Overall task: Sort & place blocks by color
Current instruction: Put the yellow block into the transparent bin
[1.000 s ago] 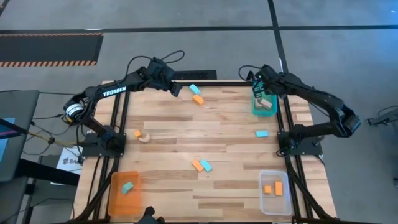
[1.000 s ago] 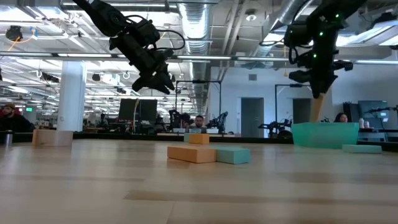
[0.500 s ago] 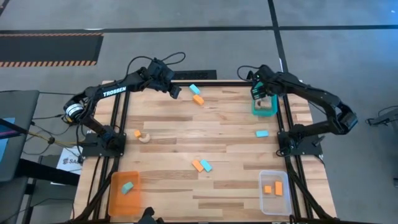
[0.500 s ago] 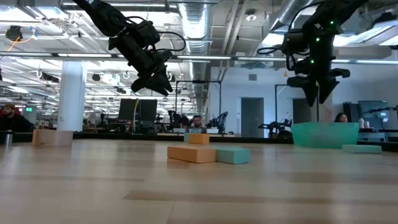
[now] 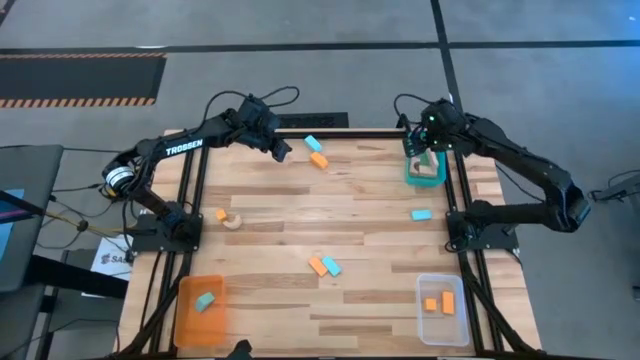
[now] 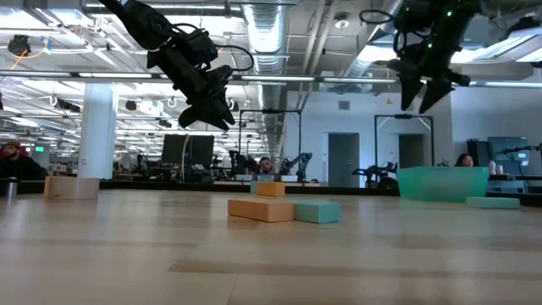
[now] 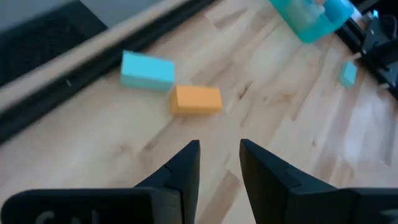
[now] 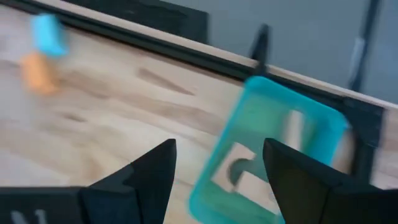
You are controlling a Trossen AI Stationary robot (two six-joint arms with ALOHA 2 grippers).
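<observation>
My right gripper (image 5: 420,142) (image 6: 423,95) hangs open and empty above the teal tray (image 5: 425,170) (image 8: 280,118) at the table's far right corner. Tan blocks (image 8: 235,171) lie in that tray. My left gripper (image 5: 283,148) (image 7: 219,163) hovers above the far left of the table with a narrow gap between its fingers and nothing in it. Just beyond it a teal block (image 7: 147,70) and an orange block (image 7: 196,99) lie flat on the wood. An orange block (image 5: 317,265) and a teal block (image 5: 331,266) lie side by side at mid-table. One more teal block (image 5: 421,214) lies at the right.
An orange tray (image 5: 200,310) holding a teal block (image 5: 205,301) stands at the near left. A clear tray (image 5: 442,308) with two orange blocks (image 5: 449,301) stands at the near right. A small orange block (image 5: 221,214) and a tan arch (image 5: 233,220) lie at the left.
My right gripper has opened and let go of a tan block, which has dropped into the teal tray. The gripper has then risen higher above the tray.
</observation>
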